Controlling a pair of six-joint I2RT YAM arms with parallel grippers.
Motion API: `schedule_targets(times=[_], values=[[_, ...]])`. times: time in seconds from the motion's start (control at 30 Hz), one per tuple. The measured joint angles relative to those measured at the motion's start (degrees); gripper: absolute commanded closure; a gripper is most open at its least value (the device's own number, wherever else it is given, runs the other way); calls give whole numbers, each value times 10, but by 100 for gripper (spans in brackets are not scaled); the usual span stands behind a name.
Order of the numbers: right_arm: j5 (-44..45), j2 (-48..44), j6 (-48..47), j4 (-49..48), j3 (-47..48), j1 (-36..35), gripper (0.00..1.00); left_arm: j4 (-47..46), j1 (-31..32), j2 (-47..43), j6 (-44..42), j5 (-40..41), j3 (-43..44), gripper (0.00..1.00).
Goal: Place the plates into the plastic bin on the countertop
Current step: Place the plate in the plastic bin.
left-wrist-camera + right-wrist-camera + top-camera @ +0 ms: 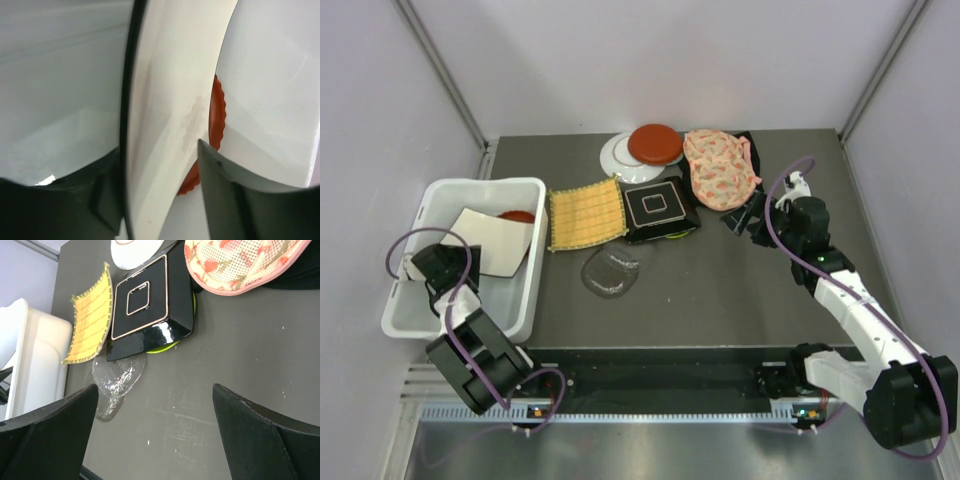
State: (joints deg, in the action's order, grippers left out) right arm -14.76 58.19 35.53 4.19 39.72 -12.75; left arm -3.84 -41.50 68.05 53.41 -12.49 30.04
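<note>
The white plastic bin stands at the left of the countertop. A cream square plate leans tilted inside it over a red plate. My left gripper is down in the bin at that plate's near edge. In the left wrist view the cream plate runs between the fingers of the left gripper, and a gap shows beside the right finger. My right gripper hangs open over bare countertop, nothing between the fingers of this gripper.
On the counter lie a yellow woven plate, a black square plate over a lime one, a clear glass plate, and a red plate on a white one. Pink floral fabric lies on black cloth.
</note>
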Motion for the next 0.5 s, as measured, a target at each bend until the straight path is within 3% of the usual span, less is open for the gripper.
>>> schedule_targets(times=[0.1,0.23,0.5], values=[[0,0,0,0,0,0,5,6,0,0,-2,3,0,14],[0,0,0,0,0,0,5,14,0,0,-2,11,0,2],[0,0,0,0,0,0,5,58,0,-23,-7,64,1,1]])
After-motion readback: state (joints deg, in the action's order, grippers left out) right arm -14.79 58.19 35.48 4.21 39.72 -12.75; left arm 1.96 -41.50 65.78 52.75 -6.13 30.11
